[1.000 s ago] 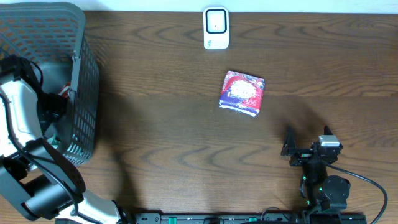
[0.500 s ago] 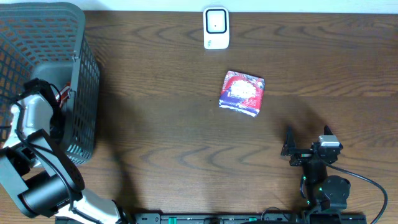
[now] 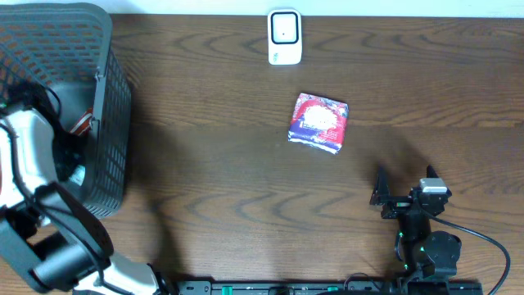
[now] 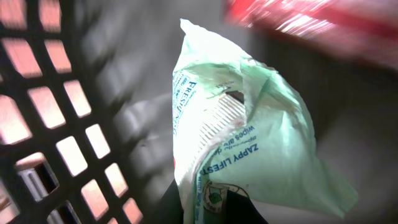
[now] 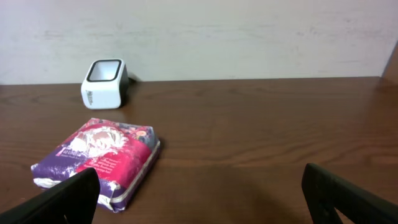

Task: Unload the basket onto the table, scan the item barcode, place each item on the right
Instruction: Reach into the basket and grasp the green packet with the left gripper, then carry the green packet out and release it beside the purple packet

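Fingers [image 4: 244, 211] of my left gripper [image 4: 214, 208] show only as dark shapes at the bottom edge of the wrist view. They are closed tight, with the lower end of a pale green bag [image 4: 249, 143] pinched between them. The bag stands up from the grip toward the upper middle of the frame, crumpled, with blue print on its face. To its left is the grey lattice wall of the basket [image 4: 56, 124]. A blurred red thing [image 4: 298, 18] runs across the upper right; I cannot tell what it is.

From overhead, my left arm [image 3: 24, 156] reaches down into the basket [image 3: 110, 90] at the upper left of the frame. Gripper and bag are hidden there behind the arm and the mesh.

On the other side, the fingers [image 5: 62, 199] of my right gripper [image 5: 200, 177] are spread wide with nothing between them, one in each lower corner of the wrist view. Overhead, this gripper [image 3: 405, 192] sits at the lower right of the frame, low over the table [image 3: 205, 172], pointing toward the top edge.

Ahead of it, a red and purple pack [image 5: 99, 158] lies flat on the wood, in the middle right of the overhead frame [image 3: 319, 123]. Past the pack, the white scanner [image 5: 104, 84] stands at the table's far edge, at the top middle overhead [image 3: 284, 37]. Pack and scanner are apart, and both are well away from the basket.
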`<act>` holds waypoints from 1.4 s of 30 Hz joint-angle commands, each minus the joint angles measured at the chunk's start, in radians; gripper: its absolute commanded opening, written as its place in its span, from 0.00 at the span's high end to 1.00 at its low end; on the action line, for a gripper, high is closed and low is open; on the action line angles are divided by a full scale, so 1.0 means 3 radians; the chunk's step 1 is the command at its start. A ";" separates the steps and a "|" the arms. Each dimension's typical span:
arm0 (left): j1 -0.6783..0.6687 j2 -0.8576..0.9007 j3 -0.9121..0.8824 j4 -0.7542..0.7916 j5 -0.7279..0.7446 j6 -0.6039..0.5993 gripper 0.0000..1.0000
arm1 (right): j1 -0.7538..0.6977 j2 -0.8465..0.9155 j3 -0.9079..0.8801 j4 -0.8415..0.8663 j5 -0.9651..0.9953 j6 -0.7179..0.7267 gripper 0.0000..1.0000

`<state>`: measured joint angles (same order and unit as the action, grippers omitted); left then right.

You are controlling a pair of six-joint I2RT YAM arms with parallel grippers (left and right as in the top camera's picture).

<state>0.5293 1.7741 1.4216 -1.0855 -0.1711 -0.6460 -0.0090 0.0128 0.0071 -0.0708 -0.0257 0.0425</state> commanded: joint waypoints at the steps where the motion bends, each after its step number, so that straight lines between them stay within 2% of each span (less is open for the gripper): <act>1: 0.0018 -0.0519 0.0491 -0.0042 0.0526 0.0042 0.93 | -0.0052 -0.0014 -0.0003 -0.0017 0.0017 0.0041 0.01; 7: 0.0010 -0.1258 0.0623 0.0470 0.1122 0.0051 0.93 | -0.0052 -0.0014 -0.0003 -0.0017 0.0017 0.0041 0.01; 11: -0.0130 -0.1718 0.0623 0.0722 0.1219 0.0404 0.93 | -0.0052 -0.0014 -0.0003 -0.0017 0.0017 0.0041 0.01; 17: -0.0744 -0.2064 0.0622 0.0895 0.1221 0.0952 0.92 | -0.0052 -0.0014 -0.0003 -0.0017 0.0017 0.0041 0.01; 20: -0.1338 -0.2079 0.0621 0.0895 0.1242 0.1350 0.93 | -0.0052 -0.0014 -0.0003 -0.0017 0.0017 0.0041 0.01; 26: -0.2359 -0.1825 0.0610 0.0855 0.1241 0.1981 0.92 | -0.0052 -0.0014 -0.0003 -0.0015 0.0017 0.0041 0.01; 29: -0.2693 -0.1549 0.0591 0.0857 0.1207 0.2003 0.92 | -0.0052 -0.0014 -0.0003 -0.0015 0.0017 0.0041 0.01; 36: -0.3086 -0.0702 0.0576 0.0844 0.1208 0.2001 0.91 | -0.0052 -0.0014 -0.0003 -0.0015 0.0017 0.0041 0.01; 37: -0.3123 -0.0577 0.0576 0.0847 0.1207 0.2001 0.87 | -0.0052 -0.0014 -0.0003 -0.0015 0.0017 0.0041 0.01; 39: -0.3183 -0.0314 0.0576 0.0856 0.1207 0.2001 0.66 | -0.0052 -0.0014 -0.0003 -0.0017 0.0017 0.0041 0.01; 41: -0.3221 -0.0108 0.0576 0.0858 0.1207 0.2001 0.62 | -0.0052 -0.0014 -0.0003 -0.0015 0.0017 0.0041 0.01; 42: -0.3232 0.0004 0.0576 0.0858 0.1207 0.1998 0.55 | -0.0052 -0.0014 -0.0003 -0.0017 0.0017 0.0041 0.01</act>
<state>-0.4274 1.7035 1.5955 -0.8276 0.1967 -0.0586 -0.0090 0.0128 0.0071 -0.0708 -0.0257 0.0425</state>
